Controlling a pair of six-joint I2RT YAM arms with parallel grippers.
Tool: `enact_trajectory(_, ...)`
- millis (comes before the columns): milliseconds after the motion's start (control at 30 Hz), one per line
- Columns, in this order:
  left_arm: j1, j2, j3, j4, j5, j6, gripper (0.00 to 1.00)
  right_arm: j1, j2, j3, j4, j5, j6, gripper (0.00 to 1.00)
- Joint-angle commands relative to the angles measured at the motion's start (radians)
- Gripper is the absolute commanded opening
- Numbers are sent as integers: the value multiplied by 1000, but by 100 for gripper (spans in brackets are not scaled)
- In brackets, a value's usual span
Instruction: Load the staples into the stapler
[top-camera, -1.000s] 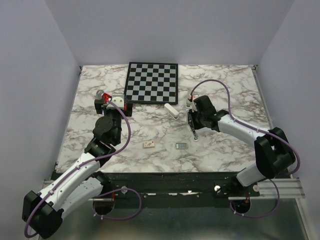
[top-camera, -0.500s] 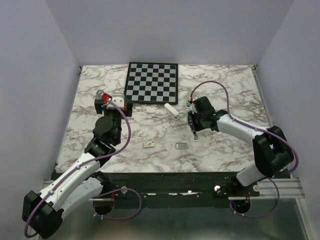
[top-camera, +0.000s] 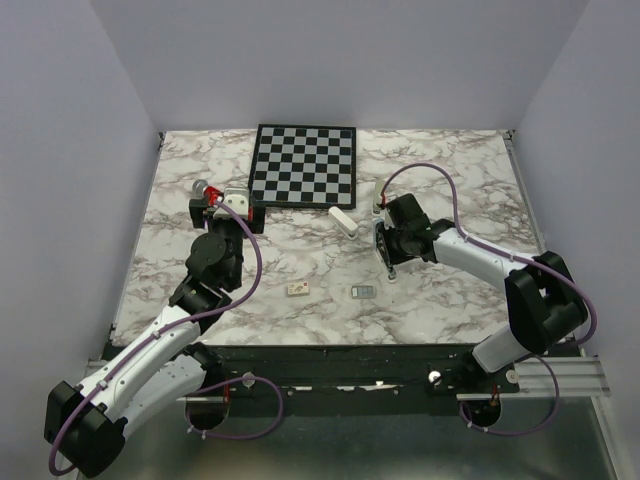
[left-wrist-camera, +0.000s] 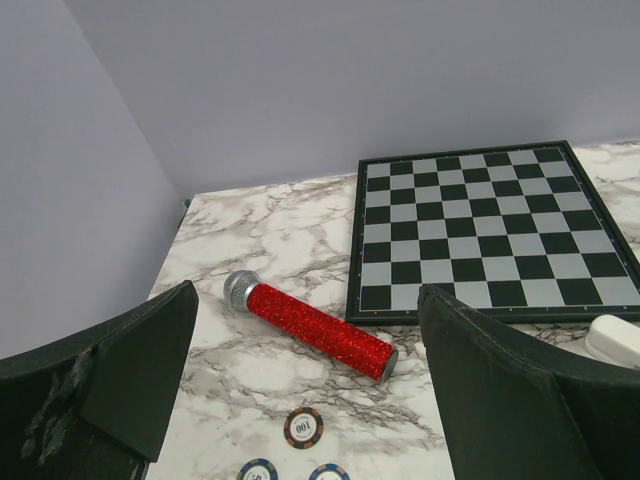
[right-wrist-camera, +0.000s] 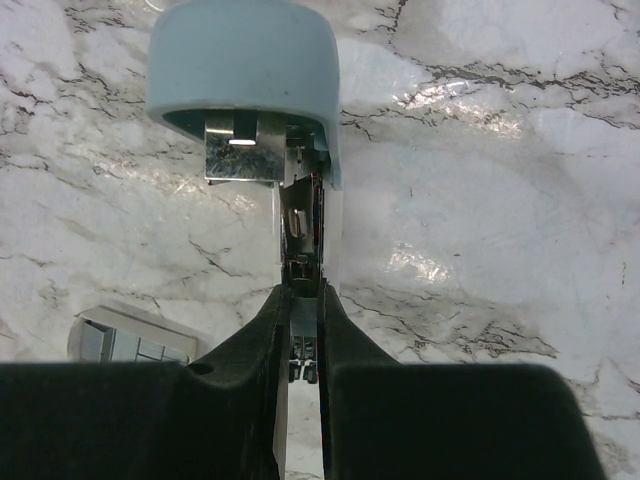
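**Right arm clamped on stapler; staples loose on table**

You had the right gripper (right-wrist-camera: 304, 308) clenched on the stapler (right-wrist-camera: 245, 85). In the right wrist view both black fingers pinched the narrow metal rail from either side. The pale blue head stuck out beyond the fingertips, with a bright metal tab showing under its rim. Neither view showed you whether the head touched the marble table (top-camera: 450, 190).

The staples (top-camera: 364, 291) lay flat on the table, unheld, near the front edge about midway across. They sat just toward the arm bases from the right gripper and apart from it. In the wrist view the same grey block showed at lower left of the stapler, not touching it.

Your left gripper (top-camera: 227, 211) was released, jaws spread wide and holding nothing. It hung over the far-left part of the table, beside the near-left corner of the chessboard (top-camera: 303, 165). Its camera looked down on a red glitter microphone (left-wrist-camera: 315, 325) lying just beside that corner of the board. Poker chips (left-wrist-camera: 303, 427) lay nearer the camera.

Other items you would have noted:
- A short white bar (top-camera: 343, 220) lay just in front of the chessboard, between the board and the right gripper.
- A small cream tile (top-camera: 298, 288) lay left of the staples, apart from them.
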Motion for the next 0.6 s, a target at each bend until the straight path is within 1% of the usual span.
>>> enact_trajectory(0,-6,-16,-11,25,-20,8,99,6,19,35,-20,-16,-2,18)
enact_trajectory(267,-6,-12,-11,26,-18,8,99,6,-23,-5,44,-28,8,18)
enact_trajectory(567,-6,-14,-13,25,-18,8,99,6,-4,10,15,8,32,18)
